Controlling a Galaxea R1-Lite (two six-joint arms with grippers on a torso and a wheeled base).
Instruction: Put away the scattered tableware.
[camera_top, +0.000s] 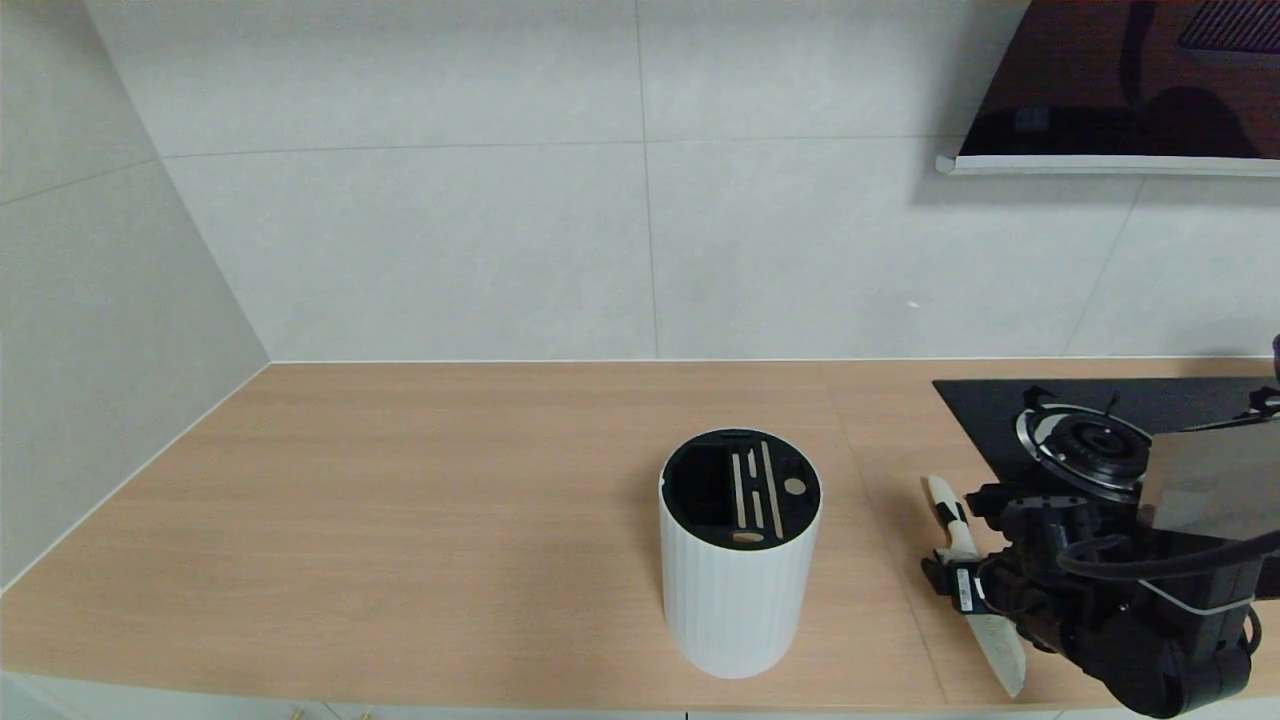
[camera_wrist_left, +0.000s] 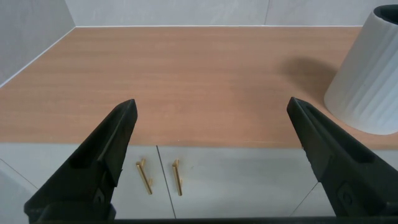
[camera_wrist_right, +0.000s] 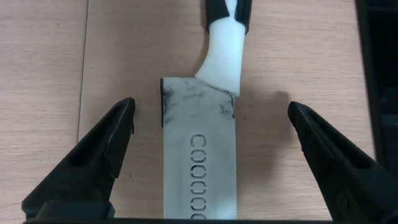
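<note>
Right claw (camera_wrist_right: 209, 104), spread wide, hung astride the knife (camera_wrist_right: 198, 143) lying flat on the worktop (camera_top: 450, 520) between white slotted holder (camera_top: 738, 580) and stove (camera_top: 1080, 440); closing on that thin flat blade could skid it or miss the grip.

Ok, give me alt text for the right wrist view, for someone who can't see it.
A white knife lies flat on the wooden counter directly under the open right gripper, whose dark fingers stand either side of the blade without touching it. The blade joins a white handle with black markings, and the black cooktop edge runs alongside.
</note>
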